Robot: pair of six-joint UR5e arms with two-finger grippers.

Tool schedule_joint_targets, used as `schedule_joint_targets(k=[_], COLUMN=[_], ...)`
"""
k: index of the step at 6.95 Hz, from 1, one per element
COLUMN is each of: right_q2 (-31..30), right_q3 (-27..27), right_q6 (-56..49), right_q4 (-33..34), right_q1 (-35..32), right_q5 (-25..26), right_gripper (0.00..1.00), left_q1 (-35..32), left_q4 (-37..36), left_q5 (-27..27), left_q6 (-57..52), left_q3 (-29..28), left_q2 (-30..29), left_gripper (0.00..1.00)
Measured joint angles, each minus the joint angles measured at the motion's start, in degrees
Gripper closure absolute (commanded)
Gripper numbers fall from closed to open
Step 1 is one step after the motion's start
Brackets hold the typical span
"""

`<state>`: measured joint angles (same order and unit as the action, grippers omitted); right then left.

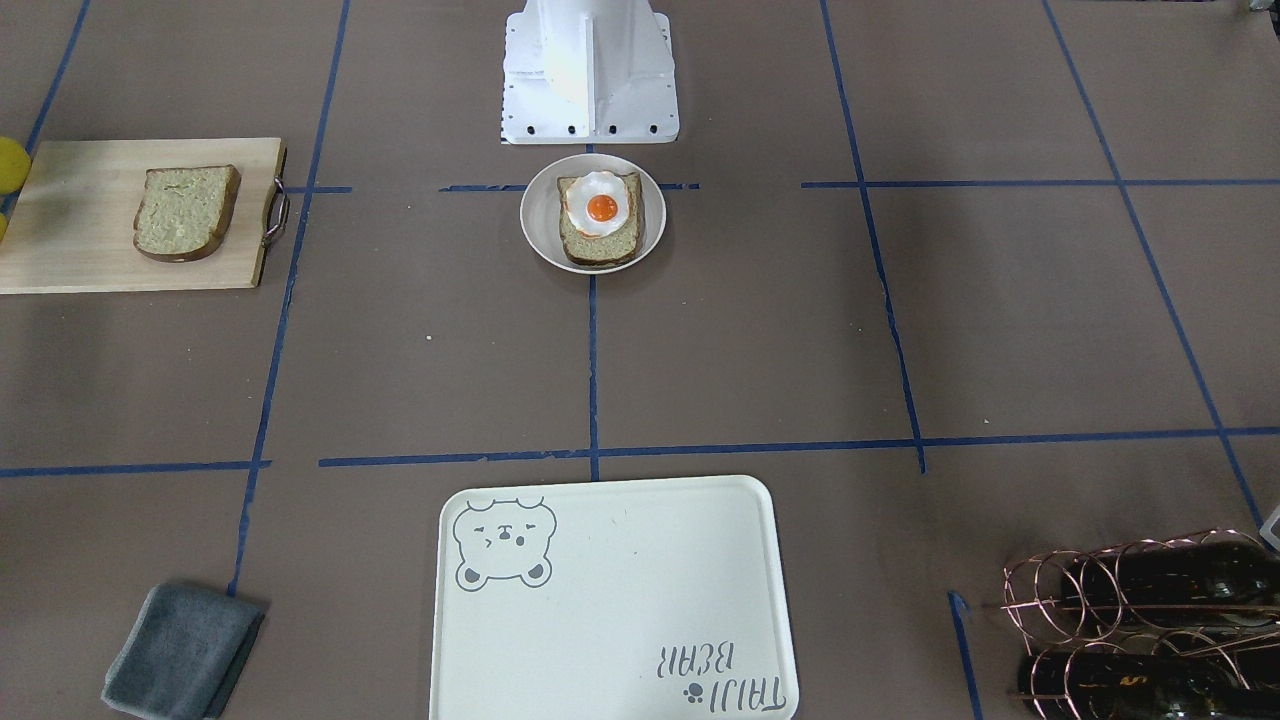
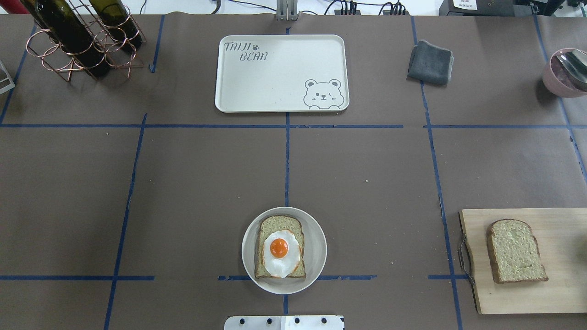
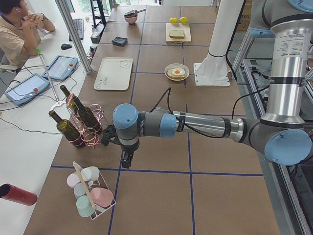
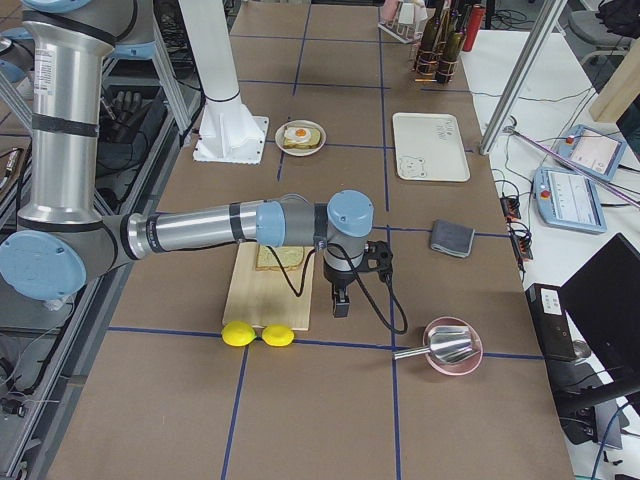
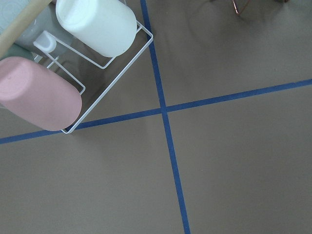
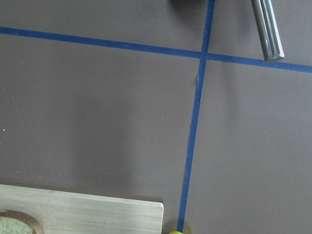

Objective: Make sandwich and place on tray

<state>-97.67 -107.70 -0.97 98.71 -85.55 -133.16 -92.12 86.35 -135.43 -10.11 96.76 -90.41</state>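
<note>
One bread slice lies on a small round white plate near the robot base, with the fried egg on top of it. The second bread slice lies on the wooden cutting board at the right. The cream tray with the bear drawing sits bare at the far middle. My left gripper hangs over the table near the bottle rack, only in the exterior left view; whether it is open I cannot tell. My right gripper hangs just beyond the cutting board; its state I cannot tell.
A copper rack with dark bottles stands at the far left. A folded grey cloth lies right of the tray. A pink bowl with a spoon is at the far right. Two lemons lie by the board. A cup rack is near the left gripper.
</note>
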Motion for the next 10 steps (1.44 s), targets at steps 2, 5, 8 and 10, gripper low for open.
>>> schedule_joint_targets(k=[2, 5, 8, 10], right_q2=[-0.2, 0.4, 1.2, 0.9], right_q3=[0.1, 0.9, 2.0, 2.2], right_q6=[7.0, 9.7, 10.0, 10.1], right_q4=[-2.9, -5.6, -8.9, -10.7], right_q1=[0.0, 0.0, 0.0, 0.2], right_q5=[-0.8, -1.5, -2.4, -4.6], right_gripper=[0.0, 0.0, 0.0, 0.0], left_q1=[0.1, 0.4, 0.7, 2.2], left_q4=[0.1, 0.5, 1.1, 2.1], left_q5=[-0.1, -0.1, -0.8, -4.5], left_q6=[0.1, 0.1, -0.1, -0.1], left_q3=[-0.3, -1.0, -0.4, 0.3], left_q2=[-0.2, 0.0, 0.5, 0.7], left_gripper=[0.0, 0.0, 0.0, 0.0])
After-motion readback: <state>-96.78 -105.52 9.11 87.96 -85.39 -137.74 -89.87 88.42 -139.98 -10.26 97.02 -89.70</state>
